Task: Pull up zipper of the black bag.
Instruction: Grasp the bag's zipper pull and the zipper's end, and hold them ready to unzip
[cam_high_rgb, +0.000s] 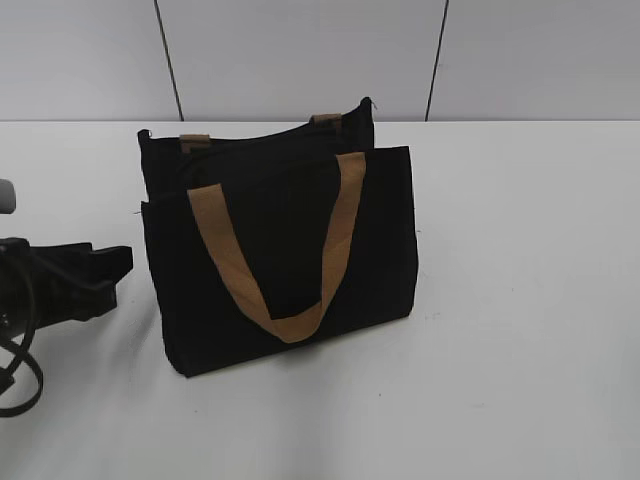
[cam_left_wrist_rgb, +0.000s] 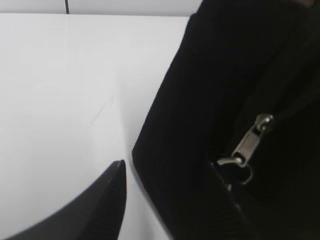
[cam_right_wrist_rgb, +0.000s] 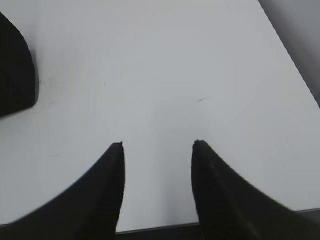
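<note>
The black bag (cam_high_rgb: 280, 250) stands upright on the white table, its tan handle hanging down the front panel. In the left wrist view I see the bag's end (cam_left_wrist_rgb: 200, 100) close up, with the zipper's silver pull tab (cam_left_wrist_rgb: 247, 145) hanging on it. My left gripper (cam_left_wrist_rgb: 166, 164) is open, its fingers on either side of the bag's lower end edge, just left of the pull tab. In the exterior view the left gripper (cam_high_rgb: 112, 265) sits beside the bag's left end. My right gripper (cam_right_wrist_rgb: 158, 145) is open and empty over bare table, out of the exterior view.
The white table (cam_high_rgb: 520, 300) extends to the right of the bag. A corner of the bag (cam_right_wrist_rgb: 15, 75) shows at the left of the right wrist view. The table's front edge (cam_right_wrist_rgb: 160, 230) lies just below the right fingers. A cable (cam_high_rgb: 20, 370) loops under the left arm.
</note>
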